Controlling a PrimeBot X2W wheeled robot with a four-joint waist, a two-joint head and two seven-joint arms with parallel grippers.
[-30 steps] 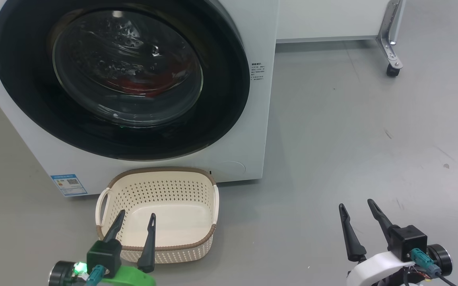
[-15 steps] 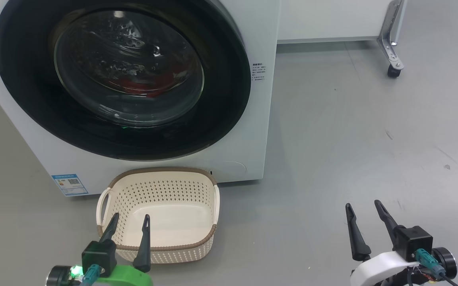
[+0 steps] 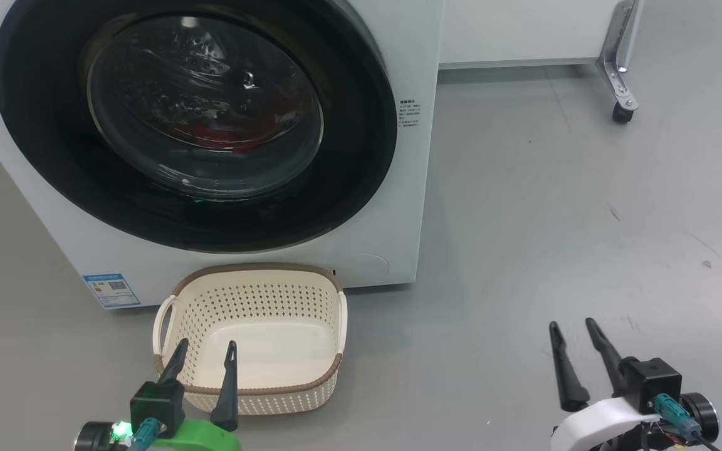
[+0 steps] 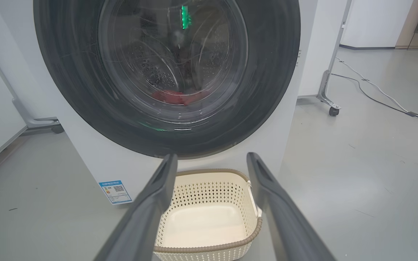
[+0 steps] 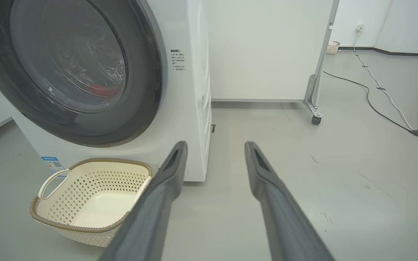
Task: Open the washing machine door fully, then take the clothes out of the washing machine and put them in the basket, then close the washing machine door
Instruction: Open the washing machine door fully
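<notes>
Dark fingers of the left pincer point(image 3: 207, 342), lower left of the head view, are spread apart: released, gripping nothing. A green light glows on the wrist housing beside them. The tips hang over the near rim of the basket point(image 3: 254, 268). No contact is apparent, and the left wrist view shows both fingers framing the basket from above.

Right pincer point(image 3: 570, 322), lower right of the head view, also has its fingers parted and is released and unladen. It sits over the grey floor point(image 3: 555, 207), well apart from the basket and the machine.

Basket: cream plastic with perforated walls, a brown woven-look rim and a loop handle at each end. It stands upright on the floor, and its bare cream bottom shows. Its far rim lies just in front of the lower face of the washing machine point(image 3: 408, 207).

Washing machine door point(image 3: 348, 156): a glossy black ring around a bulging glass window, closed against the white front. The clothes point(image 3: 223, 134) show as a red patch through the glass, lying low in the perforated drum. A small green glint reflects in the window.

A blue label point(image 3: 112, 289) sits on the machine's lower left corner, left of the basket.

Farthest back, right of the machine, is a white panel point(image 3: 511, 31) on a metal leg with a caster point(image 3: 621, 113). A cable point(image 5: 376, 105) trails across the floor beyond it.
</notes>
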